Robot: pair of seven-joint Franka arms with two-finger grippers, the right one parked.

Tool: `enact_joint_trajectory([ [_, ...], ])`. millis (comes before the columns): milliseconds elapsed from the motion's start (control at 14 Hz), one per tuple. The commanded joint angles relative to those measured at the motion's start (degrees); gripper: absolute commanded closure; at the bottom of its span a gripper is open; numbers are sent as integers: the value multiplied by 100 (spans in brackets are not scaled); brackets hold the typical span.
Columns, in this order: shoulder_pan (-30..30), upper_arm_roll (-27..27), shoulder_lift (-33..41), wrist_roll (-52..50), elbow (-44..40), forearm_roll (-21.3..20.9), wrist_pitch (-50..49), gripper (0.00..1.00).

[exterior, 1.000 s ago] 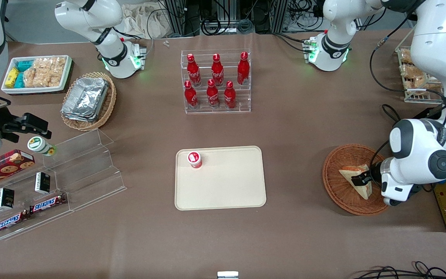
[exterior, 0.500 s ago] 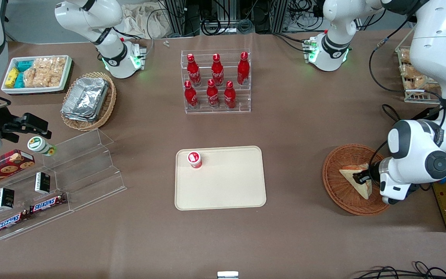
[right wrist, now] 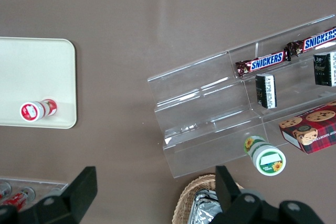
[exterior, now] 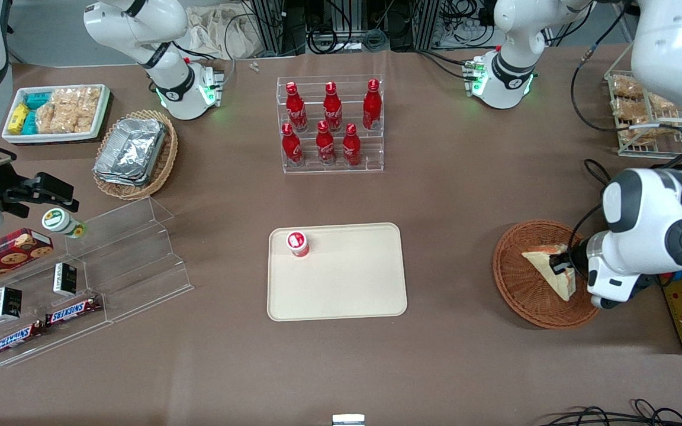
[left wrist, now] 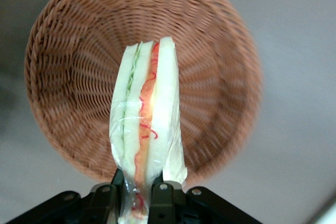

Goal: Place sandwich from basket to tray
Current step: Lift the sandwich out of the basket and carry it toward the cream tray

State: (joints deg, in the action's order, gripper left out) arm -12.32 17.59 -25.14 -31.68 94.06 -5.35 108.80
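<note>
The sandwich (exterior: 548, 269), a wrapped white-bread wedge with orange-red and green filling, hangs over the round reddish-brown basket (exterior: 515, 284) at the working arm's end of the table. The left gripper (exterior: 561, 266) is shut on the sandwich's end. In the left wrist view the sandwich (left wrist: 147, 114) stands on edge between the two black fingers (left wrist: 163, 198), lifted above the basket (left wrist: 68, 77). The gripper (left wrist: 137, 199) pinches its wrapped end. The cream tray (exterior: 347, 284) lies in the table's middle, also seen in the right wrist view (right wrist: 31, 66).
A small red-capped bottle (exterior: 297, 243) stands on the tray's corner. A clear rack of red bottles (exterior: 330, 124) stands farther from the camera. An acrylic step shelf (exterior: 98, 266) with snack bars, an oval foil basket (exterior: 135, 152) and a white snack bin (exterior: 57, 112) lie toward the parked arm's end.
The gripper has lifted the sandwich up off the basket floor and shifted slightly toward the working arm's end. The arm's elbow rose.
</note>
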Motion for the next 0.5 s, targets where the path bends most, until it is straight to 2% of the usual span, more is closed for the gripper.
enact_joint_trajectory([
  [0,116,488,115,-75,-554,34,-718,100],
  [143,413,701,97,-48,-626,-63,-685,100],
  [286,966,701,-42,-48,-783,-247,-606,100],
  [429,1336,701,-297,-57,-1011,-239,-422,100],
])
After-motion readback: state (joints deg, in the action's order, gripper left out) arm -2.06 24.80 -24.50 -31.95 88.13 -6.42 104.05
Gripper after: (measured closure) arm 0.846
